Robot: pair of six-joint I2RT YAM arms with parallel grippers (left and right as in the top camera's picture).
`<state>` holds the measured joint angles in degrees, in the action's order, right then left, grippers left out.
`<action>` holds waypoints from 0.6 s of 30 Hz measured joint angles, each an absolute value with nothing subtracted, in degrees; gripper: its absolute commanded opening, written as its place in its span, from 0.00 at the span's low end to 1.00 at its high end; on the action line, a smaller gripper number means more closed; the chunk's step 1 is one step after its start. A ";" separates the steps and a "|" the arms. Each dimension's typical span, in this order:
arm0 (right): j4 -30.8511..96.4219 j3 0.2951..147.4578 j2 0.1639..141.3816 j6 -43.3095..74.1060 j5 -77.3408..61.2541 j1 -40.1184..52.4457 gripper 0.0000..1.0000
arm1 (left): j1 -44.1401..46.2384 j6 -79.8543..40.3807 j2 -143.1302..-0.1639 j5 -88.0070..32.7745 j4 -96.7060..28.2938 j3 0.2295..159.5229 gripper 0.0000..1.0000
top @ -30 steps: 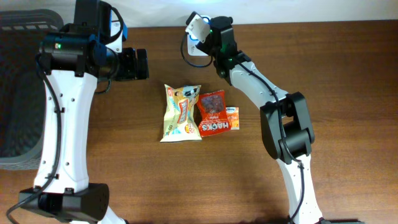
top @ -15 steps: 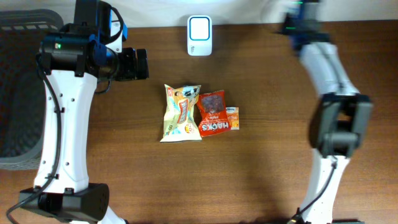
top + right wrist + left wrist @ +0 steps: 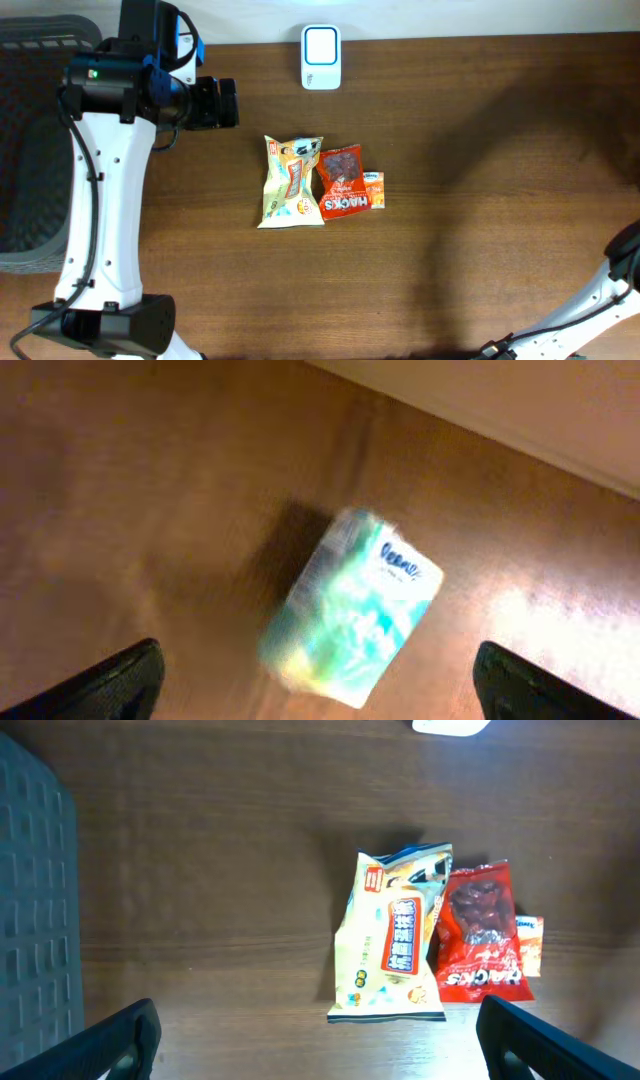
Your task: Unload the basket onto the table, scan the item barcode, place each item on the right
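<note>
Overhead, a dark grey plastic basket (image 3: 28,150) with a gridded wall sat at the left edge of the brown wood-grain desk (image 3: 480,150), and the visible part of its inside showed only dark mesh. Just right of it the white left arm (image 3: 100,200) reached up the desk. The black left end effector (image 3: 215,103) was released, its two fingers spread wide at the lower corners of the left wrist view. Mid-desk lay a crinkled yellow snack bag (image 3: 290,182), flat and roughly rectangular. Beyond it, at the far edge, stood the white rounded scanner (image 3: 321,43) with a pale blue window. A glossy red bag (image 3: 342,182) touched the yellow one's right side, and a small orange packet (image 3: 374,189) lay against the red bag. Only a white link of the right arm (image 3: 605,295) showed at the lower right corner. In the right wrist view the right end effector (image 3: 325,675) was released, fingers wide apart. Ahead of them, clear of both, was the tissue pack (image 3: 350,610), a soft block in shiny green-and-white film with blue lettering. It was blurred and threw a dark shadow to its left on the brown surface; I could not tell whether it rested there.
</note>
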<state>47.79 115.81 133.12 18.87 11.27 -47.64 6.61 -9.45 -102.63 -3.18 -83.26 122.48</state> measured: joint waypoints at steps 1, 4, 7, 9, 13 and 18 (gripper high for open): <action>49.36 115.83 133.12 18.85 9.93 -48.03 0.99 | 6.61 -9.43 -102.63 -3.18 -83.26 122.48 0.99; 54.76 117.36 131.74 18.90 0.91 -47.59 0.99 | 6.61 -9.45 -102.63 -3.20 -83.29 122.48 0.99; 60.31 121.34 124.46 18.96 -15.27 -46.41 0.99 | 6.61 -9.45 -102.63 -3.20 -83.29 122.48 0.99; 66.70 122.85 119.42 15.70 -30.09 -44.10 0.99 | 6.61 -9.45 -102.63 -3.20 -83.29 122.48 0.99; 78.67 118.87 118.69 0.49 -40.53 -29.23 1.00 | 6.61 -9.45 -102.63 -3.20 -83.29 122.48 0.99; 72.44 101.67 120.05 -5.39 -34.89 -4.19 0.90 | 6.66 -9.43 -102.63 -3.20 -83.22 122.48 0.99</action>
<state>72.44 101.67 120.05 -5.39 -34.89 -4.19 6.66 -9.43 -102.63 -3.20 -83.22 122.48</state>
